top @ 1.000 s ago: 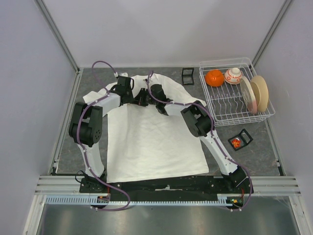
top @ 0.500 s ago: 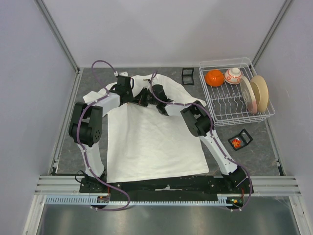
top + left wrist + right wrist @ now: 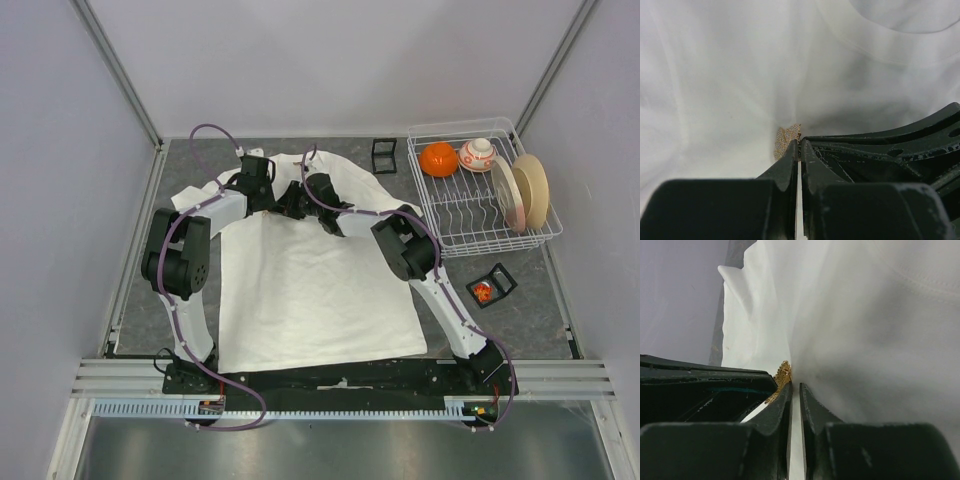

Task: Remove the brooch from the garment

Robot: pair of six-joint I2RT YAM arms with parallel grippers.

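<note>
The white garment point(image 3: 310, 290) lies flat on the table, collar at the far side. Both grippers meet on its chest just below the collar. The gold sparkly brooch point(image 3: 784, 141) sits at the tip of my left gripper point(image 3: 800, 143), whose jaws are closed to a hairline gap on it. It also shows in the right wrist view point(image 3: 782, 375). My right gripper point(image 3: 795, 386) is slightly open at a raised fold of the garment right beside the brooch. In the top view the left gripper point(image 3: 287, 199) and right gripper point(image 3: 303, 197) hide the brooch.
A white wire dish rack point(image 3: 480, 238) stands at the right with an orange bowl point(image 3: 438, 159), a small patterned bowl point(image 3: 478, 154) and plates point(image 3: 528, 190). A small black tray with a red object point(image 3: 490, 287) lies below it. A black frame point(image 3: 383, 155) sits behind the shirt.
The two grippers stay together at the chest; the right arm has shifted very slightly. Nothing else has moved.
</note>
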